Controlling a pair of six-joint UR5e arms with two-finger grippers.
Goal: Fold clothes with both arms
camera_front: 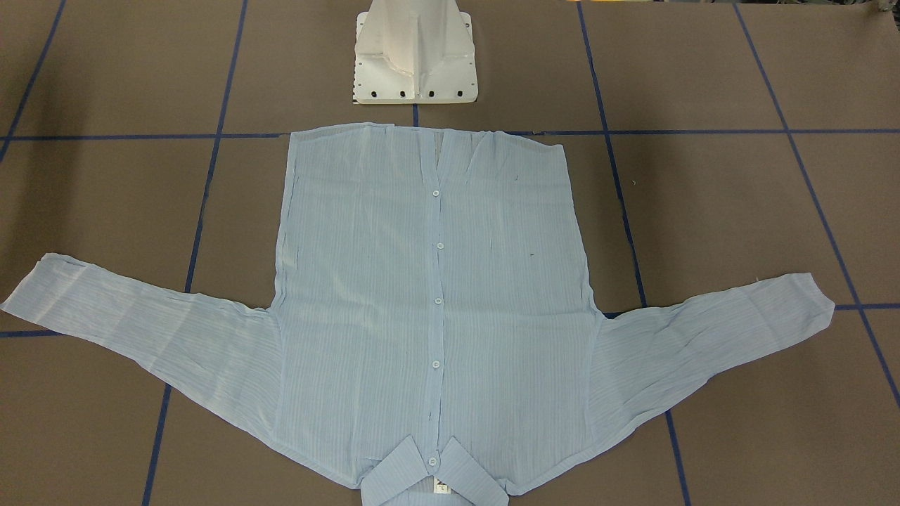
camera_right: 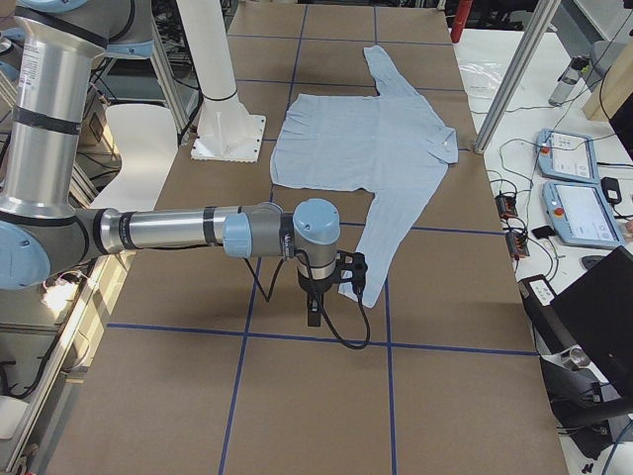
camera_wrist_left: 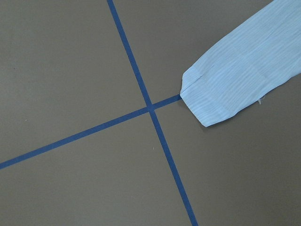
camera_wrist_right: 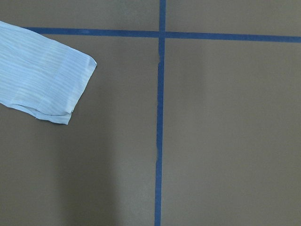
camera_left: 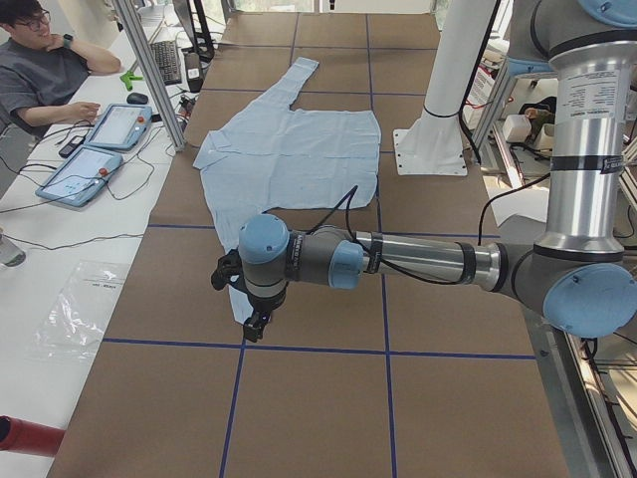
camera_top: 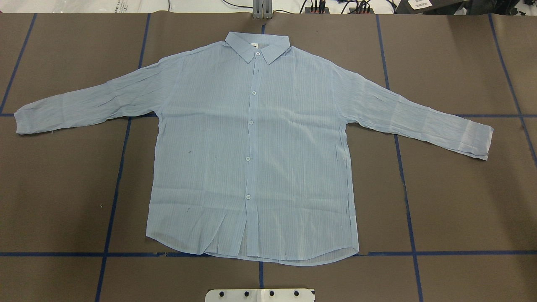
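Shirt (camera_top: 251, 147) flat on worktop (camera_top: 461, 201), sleeves (camera_top: 84, 100) spread for folding. Left arm (camera_left: 418, 261), right arm (camera_right: 178, 230) hover near cuffs (camera_top: 25, 121); fingers (camera_left: 255, 328) spread or pressed together: cannot tell.

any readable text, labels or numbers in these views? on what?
Nothing can be read.
Neck tag on the shirt: too small to read.
White paper tag beyond the table's far edge: print blurred.
Pendant screens on the side desk: too small to read.
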